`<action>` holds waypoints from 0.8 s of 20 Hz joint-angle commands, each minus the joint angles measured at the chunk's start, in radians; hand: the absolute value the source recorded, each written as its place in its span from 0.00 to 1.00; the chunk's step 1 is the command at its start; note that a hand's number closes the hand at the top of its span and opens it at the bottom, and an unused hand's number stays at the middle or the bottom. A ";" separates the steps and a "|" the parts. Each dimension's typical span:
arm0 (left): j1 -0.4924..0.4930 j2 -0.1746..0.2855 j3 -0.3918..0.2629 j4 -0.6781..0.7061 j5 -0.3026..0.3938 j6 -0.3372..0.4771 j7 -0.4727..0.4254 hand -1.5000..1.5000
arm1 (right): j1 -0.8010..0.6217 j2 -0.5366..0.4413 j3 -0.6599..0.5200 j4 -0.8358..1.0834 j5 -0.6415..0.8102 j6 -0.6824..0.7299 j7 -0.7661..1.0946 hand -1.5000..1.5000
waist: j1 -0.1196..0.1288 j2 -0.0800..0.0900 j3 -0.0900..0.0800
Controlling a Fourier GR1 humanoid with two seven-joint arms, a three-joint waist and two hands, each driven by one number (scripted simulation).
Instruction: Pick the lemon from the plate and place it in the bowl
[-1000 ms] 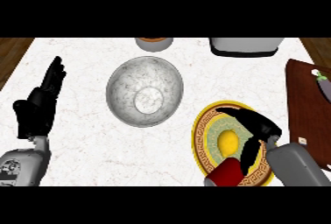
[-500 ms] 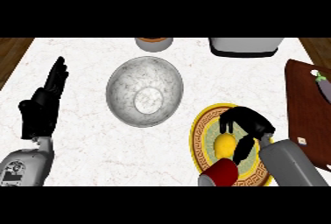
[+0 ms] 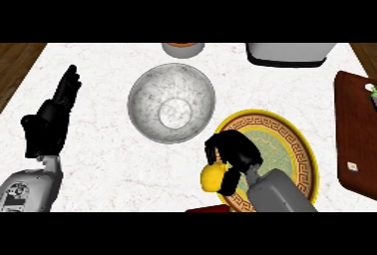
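Lemon (image 3: 213, 178) now off-centre, between fingers (image 3: 216, 145) of right hand (image 3: 240, 152)

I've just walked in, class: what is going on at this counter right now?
The robot's right hand is curled round the lemon, which shows at the left rim of the yellow patterned plate. The grey bowl sits up and to the left with nothing in it, so the lemon is not yet placed. The left hand rests open at the left of the counter, fingers up.
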 commanded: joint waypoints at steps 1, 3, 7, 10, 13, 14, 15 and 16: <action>-0.029 -0.012 -0.030 0.002 0.003 -0.020 0.002 0.50 | -0.068 0.107 0.163 -0.017 0.037 -0.063 0.146 1.00 | 0.080 0.005 0.001; -0.043 -0.018 -0.038 0.007 -0.002 -0.019 -0.001 0.50 | -0.090 0.110 0.221 -0.036 0.025 -0.117 0.214 1.00 | 0.090 0.005 0.003; -0.032 -0.037 -0.064 0.015 -0.006 -0.024 -0.002 0.50 | -0.126 0.112 0.281 -0.107 -0.030 -0.274 0.352 1.00 | 0.105 0.001 0.006; -0.054 -0.029 -0.055 0.028 -0.006 -0.026 0.000 0.50 | -0.166 0.112 0.326 -0.173 -0.029 -0.422 0.430 1.00 | 0.096 -0.004 0.006; -0.058 -0.027 -0.053 0.043 -0.014 -0.019 0.000 0.50 | -0.216 0.113 0.357 -0.225 -0.004 -0.542 0.537 1.00 | 0.087 -0.012 0.004; -0.058 -0.046 -0.064 0.034 -0.010 -0.016 0.009 0.50 | -0.234 0.113 0.363 -0.218 0.013 -0.579 0.587 1.00 | 0.084 -0.015 0.004; -0.049 -0.035 -0.060 0.050 -0.011 -0.023 -0.005 0.50 | -0.254 0.113 0.373 -0.216 0.032 -0.607 0.623 1.00 | 0.085 -0.012 0.001; -0.061 -0.036 -0.058 0.050 -0.015 -0.017 0.011 0.50 | -0.273 0.113 0.384 -0.229 0.043 -0.638 0.689 1.00 | 0.068 -0.015 0.002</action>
